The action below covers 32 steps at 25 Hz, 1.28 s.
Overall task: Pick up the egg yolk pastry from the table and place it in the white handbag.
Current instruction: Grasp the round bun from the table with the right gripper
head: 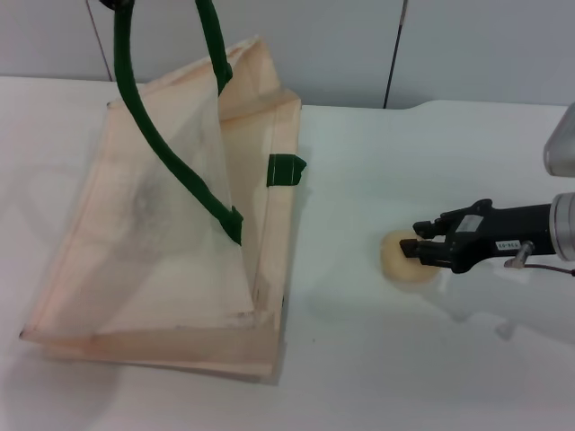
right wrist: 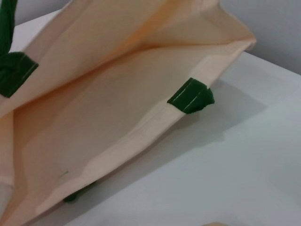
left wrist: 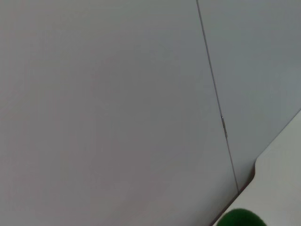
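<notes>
Left claw is not seen; only the green handle [head: 162,144] pulled up out of frame. Pastry [head: 402,258] partly hidden by right claw [head: 415,242], near the desk [head: 377,359] right edge. Claw fingers are partly open over the pastry's edge. Handbag [head: 153,260] is held open on the left side.

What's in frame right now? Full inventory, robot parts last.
white handbag: 1, cream-peach fabric, lying on the table's left half, mouth held open toward the pastry.
green handles: 1 loop clearly visible, dark green, pulled up out of the top of the head view.
green tab: 1, dark green, on the bag's right edge.
egg yolk pastry: 1, pale yellow, on the table right of the bag.
table: 1, white.
wall panels: grey, behind the table.
right gripper: 1, black, at the pastry, fingers partly open over its edge.
left gripper: not in view, apparently lifting the handle.
</notes>
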Tool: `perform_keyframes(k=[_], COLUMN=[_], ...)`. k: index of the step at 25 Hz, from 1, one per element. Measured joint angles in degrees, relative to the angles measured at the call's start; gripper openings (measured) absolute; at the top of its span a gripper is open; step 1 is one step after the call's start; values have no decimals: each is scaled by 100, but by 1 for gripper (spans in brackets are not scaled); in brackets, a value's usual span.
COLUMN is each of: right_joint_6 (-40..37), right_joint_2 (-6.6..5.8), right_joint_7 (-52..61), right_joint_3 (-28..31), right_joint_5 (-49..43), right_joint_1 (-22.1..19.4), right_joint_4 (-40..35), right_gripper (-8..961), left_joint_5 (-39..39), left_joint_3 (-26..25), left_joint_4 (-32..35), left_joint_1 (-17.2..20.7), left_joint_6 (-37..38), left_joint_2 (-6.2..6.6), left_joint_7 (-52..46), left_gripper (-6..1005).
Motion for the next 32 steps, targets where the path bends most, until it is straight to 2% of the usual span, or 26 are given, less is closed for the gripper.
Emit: perform_keyframes(k=[2, 7, 13, 18, 32], right_joint_6=[-4, 3, 27, 134, 125], right_joint_2=[-4, -10, -15, -16, 0], right_joint_7=[8, -29, -30, -9, -41], right_joint_3=[1, -3, -19, -33, -81], right_joint_5=[-14, -31, -56, -111, -185], right_joint_1=[10, 25, 30, 57, 254], right_joint_4=[-25, -70, -118, -158, -527], right_gripper=[223, 454, 657, 742, 738], left_joint_5=[0, 0, 0, 0, 0], left_joint_3=[0, 0, 0, 0, 0], left_joint_4=[3, 4, 5, 5, 5], left_joint_1=[-3, -10, -19, -23, -24], left_joint_6=[0, 0, 0, 0, 0], left_joint_2=[5, 9, 9, 9, 9], left_joint_7=[-17, -24, -24, -24, -9], left_gripper=[143, 144, 146, 147, 150])
